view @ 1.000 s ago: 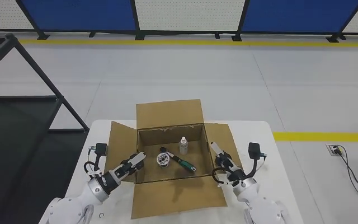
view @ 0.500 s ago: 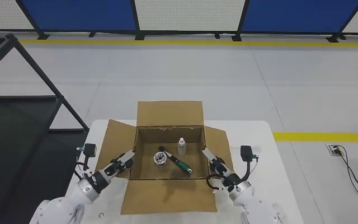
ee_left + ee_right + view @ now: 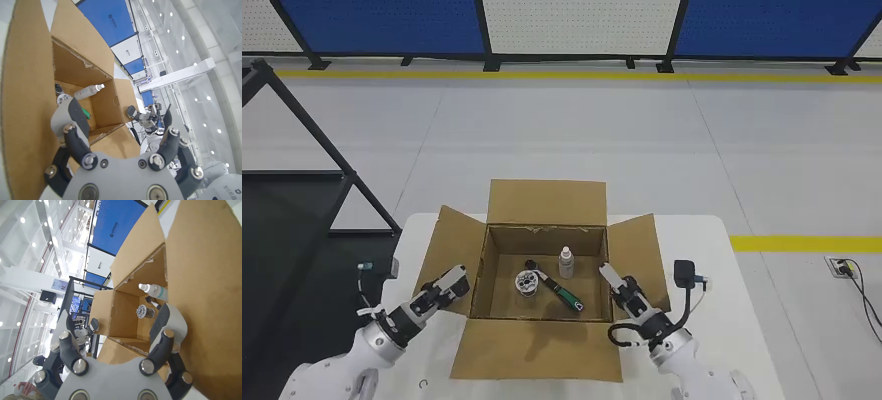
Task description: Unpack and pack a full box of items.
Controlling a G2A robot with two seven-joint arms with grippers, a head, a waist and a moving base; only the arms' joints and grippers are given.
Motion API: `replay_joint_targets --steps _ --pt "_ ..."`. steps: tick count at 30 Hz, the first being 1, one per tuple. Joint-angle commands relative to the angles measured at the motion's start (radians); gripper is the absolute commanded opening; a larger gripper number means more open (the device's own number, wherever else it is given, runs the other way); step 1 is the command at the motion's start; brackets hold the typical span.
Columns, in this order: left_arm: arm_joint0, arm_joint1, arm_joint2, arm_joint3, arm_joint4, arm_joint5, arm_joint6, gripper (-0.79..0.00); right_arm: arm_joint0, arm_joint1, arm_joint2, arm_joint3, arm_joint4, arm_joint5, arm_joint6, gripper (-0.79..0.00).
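Box: a brown cardboard box (image 3: pixel 545 238) sits on the white bench (image 3: pixel 712 300), all four flaps spread outward and the top open.
Contents: three things on the box floor, apart from one another.
Bottle: a white plastic spray bottle (image 3: pixel 567 262) stands upright close to the far wall, a little right of the middle.
Metal piece: a short, round silver metal cylinder (image 3: pixel 530 283) stands on end at the left of the floor, its holed face upward.
Tool: a slim green-and-black tool (image 3: pixel 564 293) (what kind I cannot tell) lies flat and slanted, running from beside the cylinder toward the near right corner.
Left claw: the left claw (image 3: pixel 120 108) is above the left flap, outside the box, its fingers spread wide with nothing between them.
Right claw: the right claw (image 3: pixel 115 317) is at the right flap, one finger (image 3: pixel 166 317) just beside the cardboard. It is likewise wide open and empty.
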Motion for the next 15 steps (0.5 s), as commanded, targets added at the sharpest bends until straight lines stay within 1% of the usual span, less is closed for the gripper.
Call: replay_joint_targets --steps 1,5,7,13,15 --pt "0.015 0.001 -0.021 -0.02 -0.033 -0.022 0.0 0.0 0.012 0.0 -0.02 -0.031 -0.008 0.001 0.012 0.0" --pt "0.05 0.003 -0.068 -0.045 -0.095 -0.061 -0.012 0.0 0.06 -0.003 -0.069 -0.061 -0.044 0.032 0.036 0.0" --pt "0.075 0.004 -0.099 -0.058 -0.145 -0.089 -0.021 0.0 0.105 -0.006 -0.111 -0.069 -0.07 0.059 0.055 0.0" --pt "0.143 0.007 -0.173 -0.081 -0.259 -0.137 -0.071 0.0 0.217 -0.021 -0.215 -0.041 -0.105 0.142 0.074 0.0" --pt "0.162 0.009 -0.188 -0.09 -0.283 -0.153 -0.099 0.0 0.222 -0.023 -0.22 -0.04 -0.105 0.151 0.074 0.0"
